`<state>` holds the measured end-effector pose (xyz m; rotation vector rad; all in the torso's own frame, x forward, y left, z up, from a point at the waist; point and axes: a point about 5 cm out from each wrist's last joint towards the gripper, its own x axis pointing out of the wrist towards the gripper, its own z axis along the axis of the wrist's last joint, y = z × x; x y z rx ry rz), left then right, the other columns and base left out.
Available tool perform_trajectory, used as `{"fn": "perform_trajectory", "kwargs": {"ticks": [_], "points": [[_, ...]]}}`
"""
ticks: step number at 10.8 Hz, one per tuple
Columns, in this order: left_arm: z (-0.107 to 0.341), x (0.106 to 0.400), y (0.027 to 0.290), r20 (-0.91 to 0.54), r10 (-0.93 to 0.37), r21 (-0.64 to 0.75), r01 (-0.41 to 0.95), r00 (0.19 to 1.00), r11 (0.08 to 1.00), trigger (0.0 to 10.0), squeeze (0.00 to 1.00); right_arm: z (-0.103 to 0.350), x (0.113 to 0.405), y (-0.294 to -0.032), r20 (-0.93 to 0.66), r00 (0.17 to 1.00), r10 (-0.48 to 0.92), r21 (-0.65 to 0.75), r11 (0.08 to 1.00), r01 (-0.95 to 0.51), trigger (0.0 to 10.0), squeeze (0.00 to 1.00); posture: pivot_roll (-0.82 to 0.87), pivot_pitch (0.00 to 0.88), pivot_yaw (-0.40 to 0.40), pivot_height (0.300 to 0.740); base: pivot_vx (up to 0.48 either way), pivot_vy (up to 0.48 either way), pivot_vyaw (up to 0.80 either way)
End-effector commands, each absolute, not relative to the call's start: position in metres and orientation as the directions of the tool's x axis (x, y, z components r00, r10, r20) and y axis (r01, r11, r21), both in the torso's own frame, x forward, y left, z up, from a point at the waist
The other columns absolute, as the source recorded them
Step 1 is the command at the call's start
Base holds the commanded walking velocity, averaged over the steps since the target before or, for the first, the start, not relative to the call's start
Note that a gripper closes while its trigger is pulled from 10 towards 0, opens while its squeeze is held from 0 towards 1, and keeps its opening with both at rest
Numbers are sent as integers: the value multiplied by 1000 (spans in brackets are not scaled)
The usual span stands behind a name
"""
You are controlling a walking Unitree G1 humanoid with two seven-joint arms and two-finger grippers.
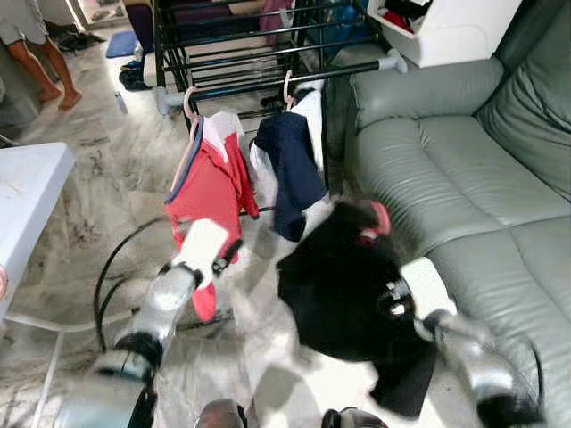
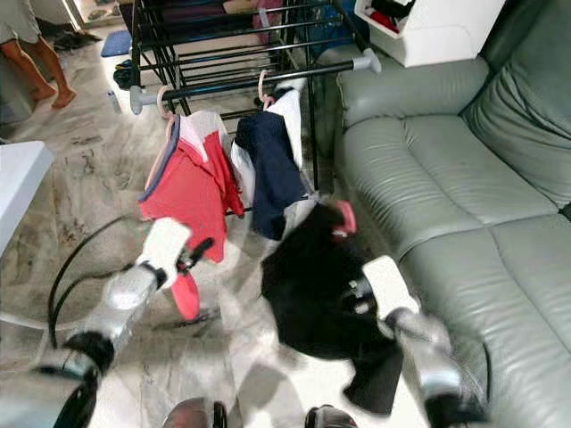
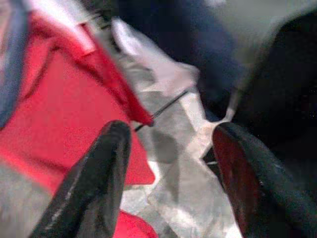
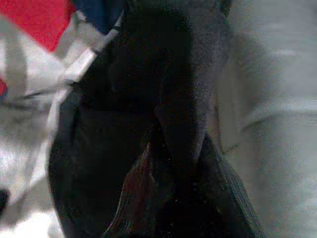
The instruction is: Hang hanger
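A black garment (image 1: 343, 285) on a pink hanger (image 1: 380, 219) hangs in the air in front of the sofa, below and to the right of the rack's rail (image 1: 268, 82). My right gripper (image 1: 395, 299) grips it from the right, with its fingers buried in the dark cloth. On the rail hang a red garment (image 1: 210, 187) and a navy and white one (image 1: 290, 165), both on pale hangers. My left gripper (image 3: 168, 173) is open and holds nothing, close to the red garment's lower hem (image 3: 74, 114).
A grey-green sofa (image 1: 464, 178) runs along the right. A black drying rack (image 1: 232, 36) stands behind the rail, with a white box (image 1: 446, 31) on the sofa's arm. A white table (image 1: 27, 196) is at the left, a black cable (image 1: 111, 259) loops from my left arm, and a person's legs (image 1: 40, 53) are far left.
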<state>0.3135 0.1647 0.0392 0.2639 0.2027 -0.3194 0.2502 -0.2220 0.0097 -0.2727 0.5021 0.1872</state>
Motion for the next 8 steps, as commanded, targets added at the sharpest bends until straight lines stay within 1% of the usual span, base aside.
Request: {"fn": "perform_trajectory", "kwargs": {"ticks": [1,2,3,4,5,6,7,8], "points": [[39,310,179,-224,-203,209,251,953,945,10000,1000,18,251,-223,-435,900,40,-219,964,-149,0,0,-82,0,58,740,0,0,0],[36,306,189,-225,-146,198,191,963,961,10000,1000,14,245,-226,-433,901,-32,-194,979,-59,0,0,-84,0,57,740,0,0,0],[33,301,193,-229,-109,153,147,967,977,10000,1000,10,235,-230,-431,896,-107,-213,977,14,0,0,-82,0,54,740,0,0,0],[33,298,186,-210,-119,162,155,970,974,10000,1000,10,230,-225,-420,901,-108,-192,981,29,0,0,-81,0,57,740,0,0,0],[36,297,181,-193,-125,152,155,973,976,10000,678,13,229,-224,-405,906,-124,-205,978,43,0,0,-81,0,59,740,0,0,0],[42,297,174,-170,-126,136,150,977,979,10000,0,19,229,-224,-375,914,-153,-192,978,85,0,0,-74,0,61,740,0,0,0],[47,295,168,-152,-134,123,153,979,980,10000,0,29,232,-226,-319,928,-193,-233,965,121,0,0,-67,0,63,740,0,0,0],[48,291,165,-135,-146,105,161,980,981,10000,0,35,236,-229,-289,936,-200,-217,966,140,0,0,-70,0,59,740,0,0,0]]}}
